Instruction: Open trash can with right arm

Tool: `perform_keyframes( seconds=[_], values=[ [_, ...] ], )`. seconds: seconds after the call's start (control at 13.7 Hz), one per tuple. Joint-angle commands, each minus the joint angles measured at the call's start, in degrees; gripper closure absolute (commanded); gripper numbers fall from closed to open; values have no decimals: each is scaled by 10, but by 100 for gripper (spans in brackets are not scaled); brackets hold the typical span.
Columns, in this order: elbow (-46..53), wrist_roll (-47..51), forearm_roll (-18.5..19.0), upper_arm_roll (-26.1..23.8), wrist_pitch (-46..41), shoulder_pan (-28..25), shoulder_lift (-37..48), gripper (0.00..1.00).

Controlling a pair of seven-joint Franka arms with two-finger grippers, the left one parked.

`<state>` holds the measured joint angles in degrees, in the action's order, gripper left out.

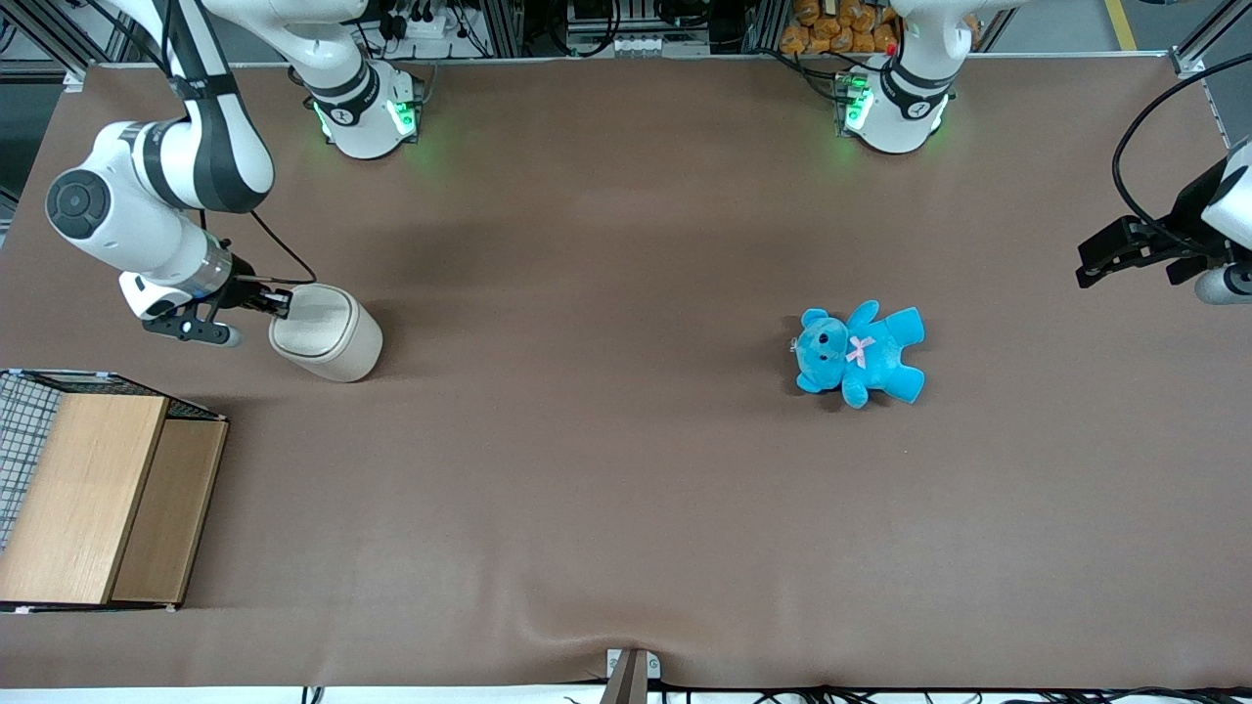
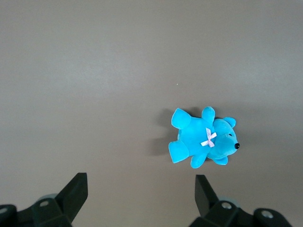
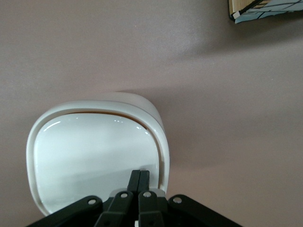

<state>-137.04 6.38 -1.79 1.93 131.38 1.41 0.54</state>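
The cream-beige trash can [image 1: 328, 332] stands toward the working arm's end of the table, its rounded-square lid [image 3: 92, 158] down and lying flat in the rim. My right arm [image 1: 161, 186] reaches down beside it. The gripper [image 1: 279, 303] is shut, its black fingertips [image 3: 139, 177] pressed together with nothing between them, resting at the lid's edge close to one corner of the rim.
A wooden box with wire mesh [image 1: 93, 494] sits nearer the front camera than the trash can, and its corner [image 3: 265, 9] shows in the right wrist view. A blue teddy [image 1: 861, 354] lies toward the parked arm's end of the brown table.
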Motion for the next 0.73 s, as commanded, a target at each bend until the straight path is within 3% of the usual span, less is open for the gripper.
perform_keyframes(
  seconds=[0.0, 0.66],
  values=[
    [-5, -3, -5, -4, 13, 8, -3, 100],
    [-1, -4, -5, -4, 8, 9, -13, 100]
  ],
)
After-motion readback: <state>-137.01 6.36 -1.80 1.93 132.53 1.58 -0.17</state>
